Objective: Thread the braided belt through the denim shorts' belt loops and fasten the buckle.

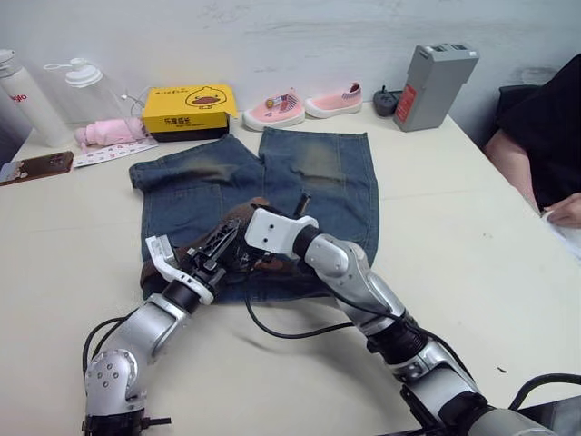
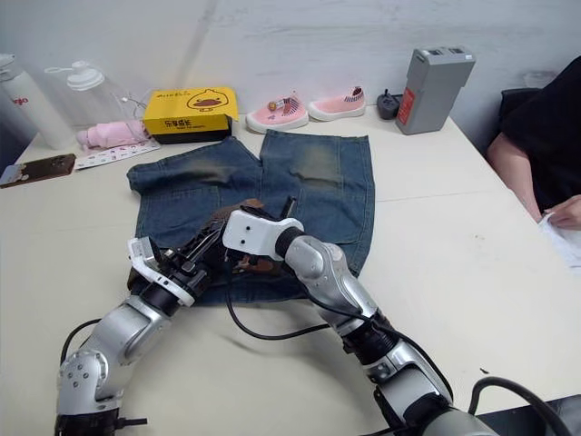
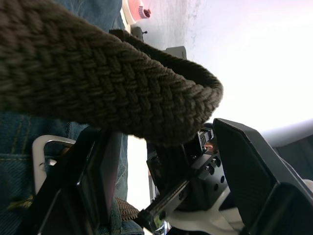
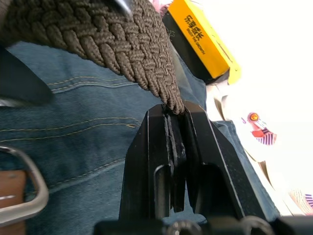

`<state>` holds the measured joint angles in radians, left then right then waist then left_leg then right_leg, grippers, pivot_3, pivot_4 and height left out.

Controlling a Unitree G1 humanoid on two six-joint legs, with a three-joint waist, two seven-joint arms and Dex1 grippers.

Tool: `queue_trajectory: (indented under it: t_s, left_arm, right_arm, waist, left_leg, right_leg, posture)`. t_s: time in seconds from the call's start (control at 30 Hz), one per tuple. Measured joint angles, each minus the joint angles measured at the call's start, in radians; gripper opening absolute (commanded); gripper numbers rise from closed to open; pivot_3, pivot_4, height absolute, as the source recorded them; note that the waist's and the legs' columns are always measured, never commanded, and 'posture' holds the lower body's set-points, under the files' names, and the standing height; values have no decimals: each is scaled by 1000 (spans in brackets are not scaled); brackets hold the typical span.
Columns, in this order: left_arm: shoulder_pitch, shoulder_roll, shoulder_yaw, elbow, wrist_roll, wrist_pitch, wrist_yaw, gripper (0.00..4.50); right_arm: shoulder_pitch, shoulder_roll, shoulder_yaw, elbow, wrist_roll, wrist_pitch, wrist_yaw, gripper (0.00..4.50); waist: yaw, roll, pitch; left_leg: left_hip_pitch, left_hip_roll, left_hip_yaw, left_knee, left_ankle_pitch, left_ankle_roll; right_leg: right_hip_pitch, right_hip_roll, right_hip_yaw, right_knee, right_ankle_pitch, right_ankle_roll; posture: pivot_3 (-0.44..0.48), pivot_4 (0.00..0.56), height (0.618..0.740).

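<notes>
Denim shorts [image 1: 272,186] flat at table [image 1: 472,236] centre — box [image 1: 188,111] and shoes [image 1: 304,104] behind; battery pack [image 1: 434,86] rear right.

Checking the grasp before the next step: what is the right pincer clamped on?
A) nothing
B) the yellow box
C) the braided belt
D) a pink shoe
C: in the right wrist view, the right pincer has its fingers pinched on the braided belt, above the denim shorts.

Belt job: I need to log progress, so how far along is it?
Done: the belt lies along the shorts' waist. In hand: the right tool pinches the braid, the left tool works beside it. Left: the buckle hangs unfastened; how many loops are threaded I cannot tell.
</notes>
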<state>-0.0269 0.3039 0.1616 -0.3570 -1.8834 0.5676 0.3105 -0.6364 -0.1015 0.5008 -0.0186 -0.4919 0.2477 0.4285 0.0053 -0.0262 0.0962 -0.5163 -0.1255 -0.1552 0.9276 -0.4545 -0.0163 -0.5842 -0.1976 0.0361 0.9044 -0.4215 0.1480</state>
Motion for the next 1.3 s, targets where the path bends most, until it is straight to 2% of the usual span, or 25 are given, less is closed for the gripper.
queue_trajectory:
  t_s: [0.1, 0.27, 0.43, 0.57, 0.7, 0.73, 0.77, 1.03, 1.13, 1.3]
  left_arm:
    - [-8, -11, 0, 11, 8, -1, 7, 2415]
    - [-10, -19, 4, 11, 12, -1, 3, 102]
    - [-10, -17, 11, 10, 18, 6, 2, 39]
    - [-5, 0, 44, -15, -3, 11, -9, 0]
    - [38, 84, 132, -68, -44, 27, -61, 0]
    - [64, 121, 160, -71, -58, 46, -80, 0]
    - [82, 139, 184, -71, -62, 59, -91, 0]
    - [232, 329, 372, 10, -75, 249, -271, 0]
    - [251, 333, 382, 2, -75, 290, -354, 0]
    - [321, 356, 385, -109, -75, 347, -512, 0]
  right_arm:
    - [0, -1, 3, 0, 0, -1, 2, 0]
    - [0, -2, 4, 0, -3, -1, 2, 0]
    - [0, -2, 5, 0, -3, -3, 3, 0]
    - [1, 3, 5, 0, 7, -9, 5, 1472]
    - [17, 1, 2, -18, 39, -9, 29, 3408]
    - [19, -9, 0, -22, 51, -9, 43, 4043]
    - [21, -18, -5, -26, 58, -9, 51, 4364]
    - [79, -116, -72, -106, 198, -33, 185, 4448]
    - [96, -111, -55, -117, 241, -82, 223, 4448]
    - [97, -62, 1, -85, 279, -168, 242, 4448]
  waist:
    - [1, 0, 0]
    - [1, 0, 0]
    - [2, 0, 0]
    - [0, 0, 0]
    - [-5, 1, 1]
    - [-6, 1, 1]
    - [-6, 2, 1]
    - [0, 6, 4]
    - [-1, 6, 4]
    - [-6, 6, 4]
  left_leg:
    - [0, 0, 0, 0, 0, 0]
    - [0, 0, 0, 0, 0, 0]
    - [0, 0, 0, 0, 0, 0]
    - [0, 1, 0, -1, 0, 0]
    - [0, 1, 0, -1, 0, 0]
    - [0, 1, 0, -2, 0, 0]
    - [0, 1, 0, -2, 0, 0]
    - [-1, 1, -1, -2, -1, 1]
    - [-2, 2, -1, -2, -1, 1]
    - [-2, 3, 0, -2, -1, 0]
  right_leg:
    - [0, 0, 0, -1, 0, 0]
    - [0, 0, 0, -1, 0, 0]
    - [0, 0, 0, -1, 0, 0]
    - [0, 0, 0, -2, 0, 0]
    - [0, 0, 0, -2, 0, 0]
    - [0, 0, 0, -2, 0, 0]
    - [0, 1, 0, -2, -1, 0]
    - [0, -1, 0, -5, -3, -3]
    - [0, -2, 0, -6, -6, -7]
    - [0, -2, 0, -5, -8, -11]
  posture:
    - [0, 150, 636]
    - [0, 150, 636]
    - [0, 150, 636]
    - [0, 150, 636]
    - [0, 150, 636]
    - [0, 150, 636]
    - [0, 150, 636]
    - [0, 150, 636]
    - [0, 150, 636]
    - [0, 150, 636]
